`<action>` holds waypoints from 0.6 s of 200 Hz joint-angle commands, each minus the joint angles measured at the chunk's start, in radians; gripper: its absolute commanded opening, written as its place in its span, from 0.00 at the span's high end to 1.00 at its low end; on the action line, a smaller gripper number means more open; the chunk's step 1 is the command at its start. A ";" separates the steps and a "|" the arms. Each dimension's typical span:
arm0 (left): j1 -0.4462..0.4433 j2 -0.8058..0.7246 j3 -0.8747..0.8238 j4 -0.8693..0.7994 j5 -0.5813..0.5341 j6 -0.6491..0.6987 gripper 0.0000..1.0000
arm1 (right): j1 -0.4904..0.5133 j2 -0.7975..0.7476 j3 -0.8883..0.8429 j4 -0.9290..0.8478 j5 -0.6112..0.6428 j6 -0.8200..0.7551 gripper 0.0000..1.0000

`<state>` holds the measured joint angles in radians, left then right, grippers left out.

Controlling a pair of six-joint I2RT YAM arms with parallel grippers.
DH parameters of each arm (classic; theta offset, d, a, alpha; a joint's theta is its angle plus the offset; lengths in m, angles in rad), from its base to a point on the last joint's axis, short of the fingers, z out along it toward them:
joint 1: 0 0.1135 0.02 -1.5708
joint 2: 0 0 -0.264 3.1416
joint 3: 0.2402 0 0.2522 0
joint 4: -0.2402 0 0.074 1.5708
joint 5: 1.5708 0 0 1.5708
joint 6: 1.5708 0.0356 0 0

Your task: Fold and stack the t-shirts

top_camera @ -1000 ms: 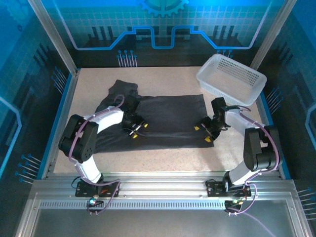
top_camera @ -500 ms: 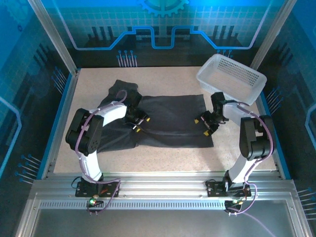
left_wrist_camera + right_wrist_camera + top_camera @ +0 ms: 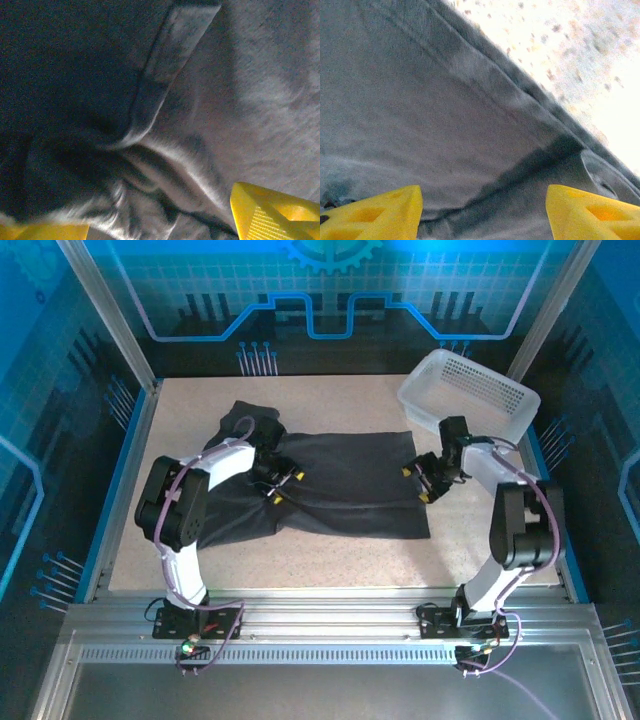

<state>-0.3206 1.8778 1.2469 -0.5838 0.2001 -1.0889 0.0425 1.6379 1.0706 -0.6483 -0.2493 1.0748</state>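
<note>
Top external view has the dark t-shirt (image 3: 345,490) lying across the middle of the table (image 3: 330,560), its right part spread flat and its left part bunched in folds under the left arm. The left gripper (image 3: 284,486) is low over the cloth at the left side of the flat part, and the right gripper (image 3: 417,483) is at the right edge of the shirt. On both wrist views the yellow fingers (image 3: 270,215) (image 3: 370,210) are spread wide, with cloth lying between them and nothing pinched. I judge that the work is in an early fold of the body, not finished, and stacking is not begun. The next move probably calls for both grippers to close on the cloth at the same level, so the fold comes straight. The crumpled left part may disturb this and will need smoothing. The white basket (image 3: 470,400) stands at the far right corner, near the right gripper but apart from the shirt, so the right arm has little room there.
</note>
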 commanded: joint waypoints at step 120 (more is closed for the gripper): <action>0.052 -0.311 -0.186 -0.139 -0.015 0.060 0.19 | 0.028 0.176 0.092 0.058 0.007 0.054 0.33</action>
<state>-0.2913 1.6264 1.0931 -0.6872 0.1986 -1.0592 0.0925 1.7618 1.0779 -0.5713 -0.2520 1.1355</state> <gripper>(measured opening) 0.810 0.679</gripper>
